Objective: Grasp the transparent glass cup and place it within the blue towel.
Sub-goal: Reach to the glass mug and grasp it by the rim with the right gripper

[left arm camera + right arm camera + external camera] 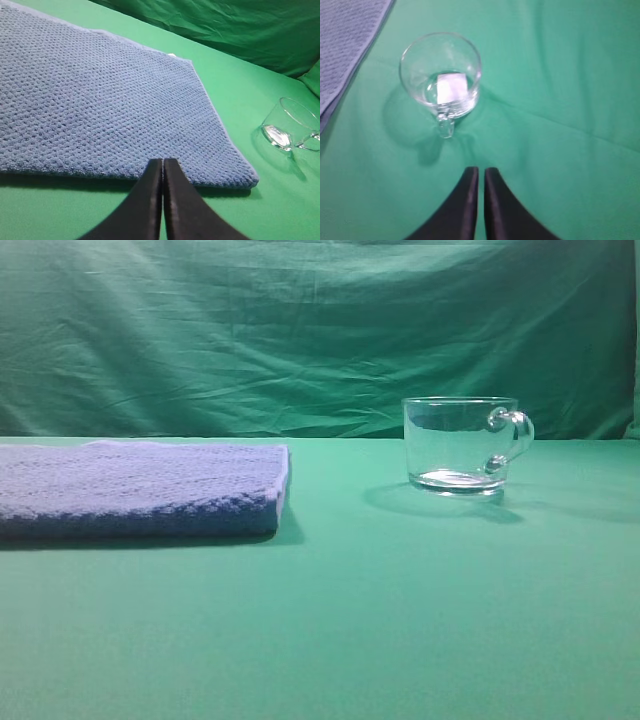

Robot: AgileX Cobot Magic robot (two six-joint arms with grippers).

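Observation:
The transparent glass cup [460,445] stands upright on the green cloth at the right, its handle toward the right. The blue towel [140,488] lies flat at the left. Neither gripper shows in the exterior high view. In the left wrist view my left gripper [163,161] is shut and empty, over the near edge of the towel [100,100], with the cup [291,125] far to its right. In the right wrist view my right gripper [481,170] is shut and empty, a short way in front of the cup [441,75], whose handle points toward it. The towel's edge [345,40] shows at the left.
A green cloth [400,620] covers the table, and a wrinkled green backdrop [300,330] hangs behind it. There is a bare stretch of cloth between towel and cup.

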